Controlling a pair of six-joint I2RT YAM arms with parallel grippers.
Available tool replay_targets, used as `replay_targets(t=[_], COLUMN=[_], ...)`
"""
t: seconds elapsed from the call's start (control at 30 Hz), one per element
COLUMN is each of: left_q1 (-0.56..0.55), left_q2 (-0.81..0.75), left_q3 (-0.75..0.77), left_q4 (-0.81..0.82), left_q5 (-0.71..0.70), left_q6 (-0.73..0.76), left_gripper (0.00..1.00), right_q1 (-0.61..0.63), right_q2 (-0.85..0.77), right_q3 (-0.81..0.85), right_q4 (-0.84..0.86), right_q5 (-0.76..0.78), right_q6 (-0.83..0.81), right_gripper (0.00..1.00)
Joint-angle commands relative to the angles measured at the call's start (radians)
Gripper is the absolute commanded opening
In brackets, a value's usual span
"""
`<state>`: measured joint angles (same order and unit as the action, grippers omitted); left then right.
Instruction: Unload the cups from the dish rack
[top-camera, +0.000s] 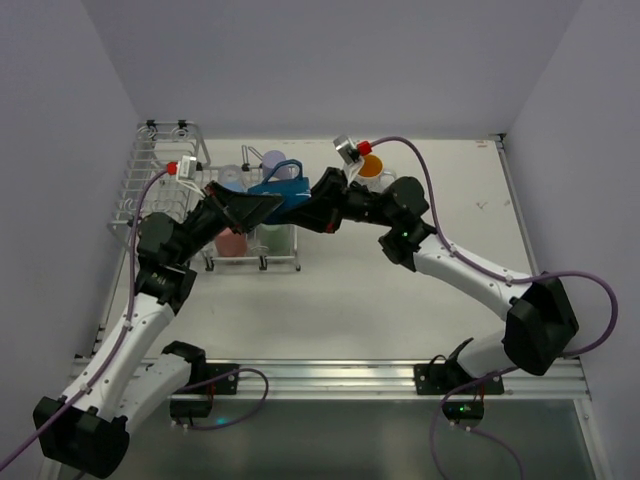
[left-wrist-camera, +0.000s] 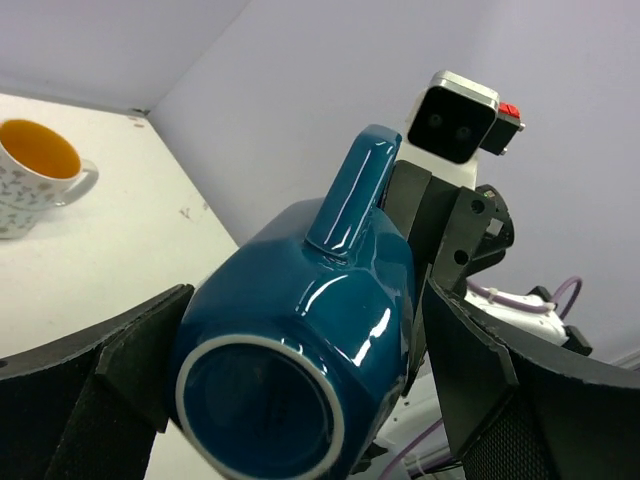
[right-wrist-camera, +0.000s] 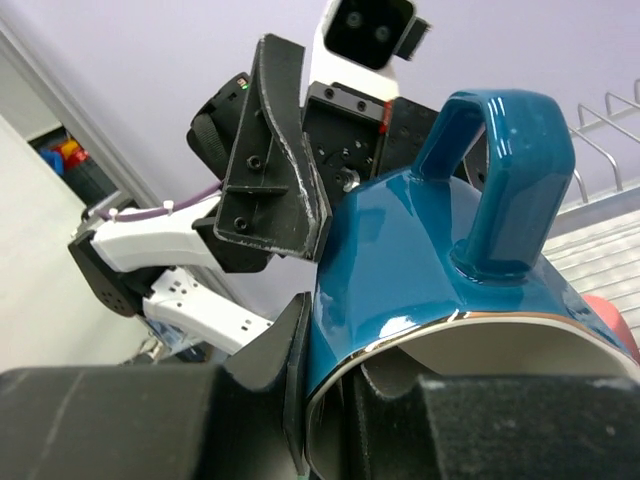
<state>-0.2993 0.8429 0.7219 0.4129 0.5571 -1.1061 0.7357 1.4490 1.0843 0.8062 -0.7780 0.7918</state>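
Mug: dark blue mug (top-camera: 278, 190) hangs in the air over the dish rack (top-camera: 150, 170), lying on its side with the handle up.
Left pincer: left pincer (top-camera: 262, 205) is open around the mug's body near the base.
Right pincer: right pincer (top-camera: 305, 205) straddles the rim wall, one finger inside the mouth and one outside. I cannot tell whether it is clenched.
Step (judged): hand-over between the arms.
How to do it well: make sure of a firm pinch on the rim wall now that the left pincer has let go. Keep the left fingers wide open, clear of the handle.
Set-down: bare desk (top-camera: 400, 300), well apart from the white mug (top-camera: 372, 168).
Left in rack: pink cup (top-camera: 232, 243) and others.
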Motion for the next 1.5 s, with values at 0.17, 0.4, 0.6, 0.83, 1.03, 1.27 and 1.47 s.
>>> replay_targets(t=[0.17,0.4,0.6,0.83,1.03,1.27,1.47], left_q1=[-0.003,-0.003,-0.003,-0.004,-0.003,-0.003,-0.003], left_q2=[-0.042,-0.064,-0.090,-0.154,-0.243,-0.289,-0.274], left_q3=[0.065,0.123,0.166,0.215,0.195,0.116,0.045], left_q4=[-0.003,-0.167,-0.240,-0.411,-0.583,-0.660,-0.645], left_q5=[0.013,-0.046,-0.095,-0.215,-0.321,-0.344,-0.297], left_q6=[0.106,0.248,0.319,0.507,0.669,0.813,0.851], left_gripper=[1.00,1.00,1.00,1.00,1.00,1.00,1.00], right_q1=[-0.055,-0.151,-0.240,-0.406,-0.562,-0.608,-0.619], right_q2=[-0.122,-0.199,-0.242,-0.308,-0.285,-0.058,0.282], right_q3=[-0.052,-0.121,-0.158,-0.088,0.055,0.321,0.646], right_q4=[0.117,0.103,0.024,-0.355,-0.755,-1.125,-1.349], right_q5=[0.066,0.051,0.034,0.092,0.287,0.696,0.827], right_q6=[0.073,0.109,0.110,-0.086,-0.303,-0.502,-0.608], right_gripper=[0.00,0.00,0.00,0.00,0.00,0.00,0.00])
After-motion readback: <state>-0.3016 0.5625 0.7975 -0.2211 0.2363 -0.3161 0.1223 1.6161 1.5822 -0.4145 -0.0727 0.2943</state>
